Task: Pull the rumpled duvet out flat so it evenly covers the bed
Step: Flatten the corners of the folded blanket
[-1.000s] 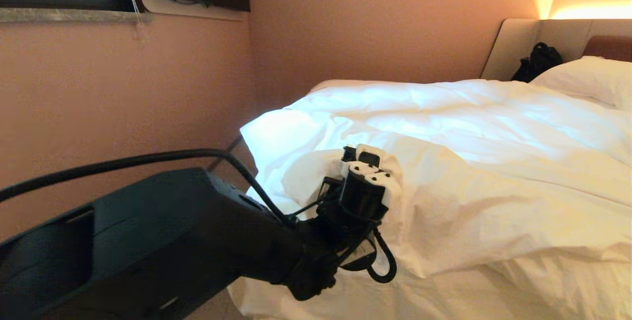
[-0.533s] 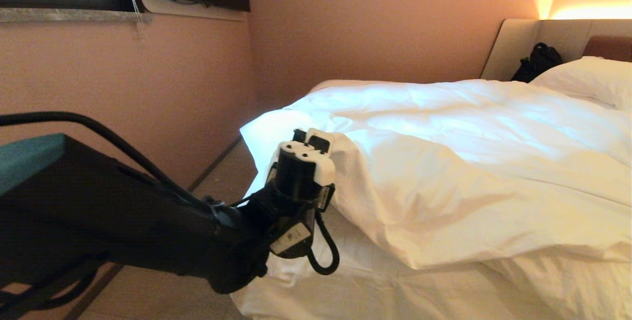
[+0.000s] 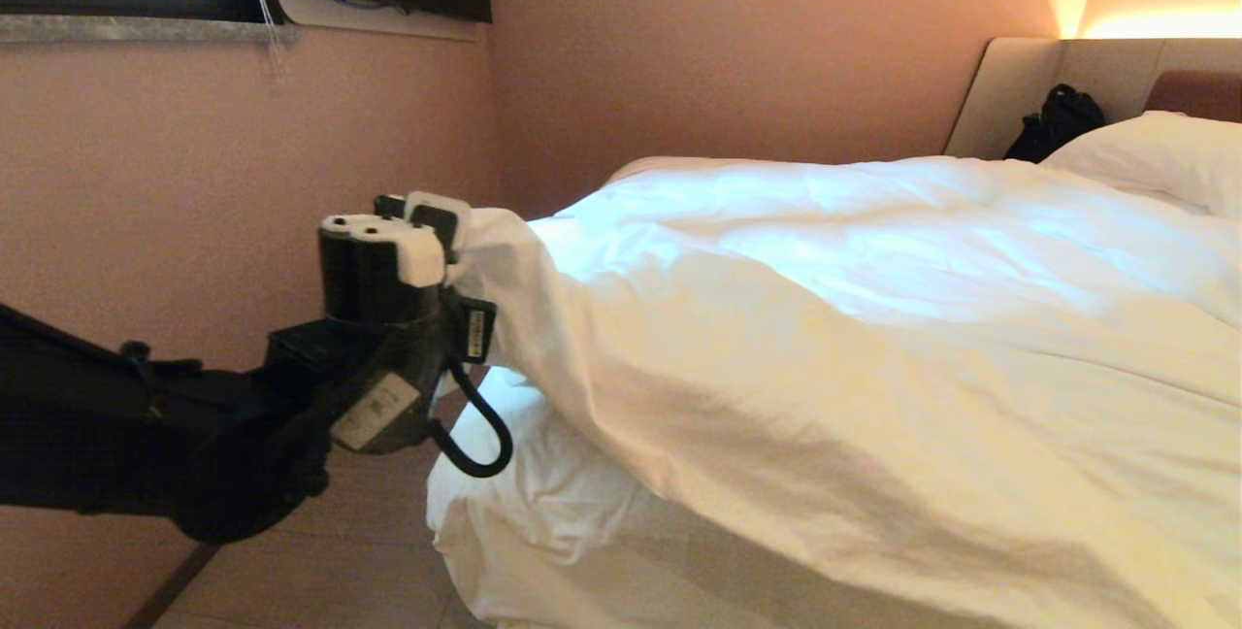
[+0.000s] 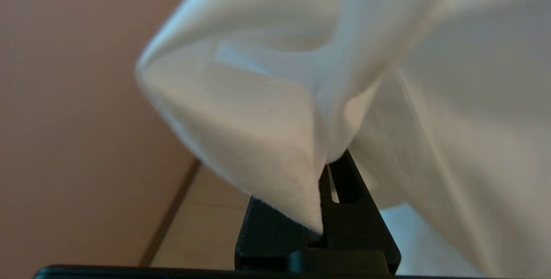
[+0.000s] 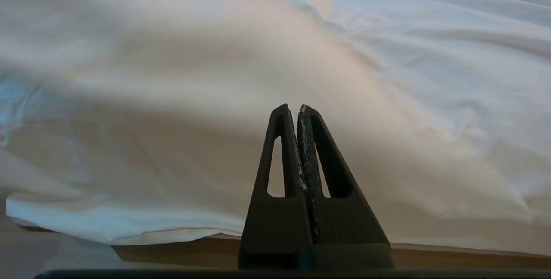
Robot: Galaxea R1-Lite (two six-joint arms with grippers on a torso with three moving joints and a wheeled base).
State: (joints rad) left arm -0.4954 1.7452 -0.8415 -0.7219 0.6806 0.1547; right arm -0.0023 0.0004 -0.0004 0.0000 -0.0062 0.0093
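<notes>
One corner of the duvet is pinched tight in the left gripper, held out past the foot corner of the bed toward the pink wall. The right gripper is closed on nothing beside the bed. Farther off, a pillow lies by the headboard.

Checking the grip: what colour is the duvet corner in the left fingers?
White duvet, clearest in the left wrist view.

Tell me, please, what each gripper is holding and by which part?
The left gripper is shut on a corner of the duvet, lifted beside the bed. The right gripper is shut and holds nothing.
</notes>
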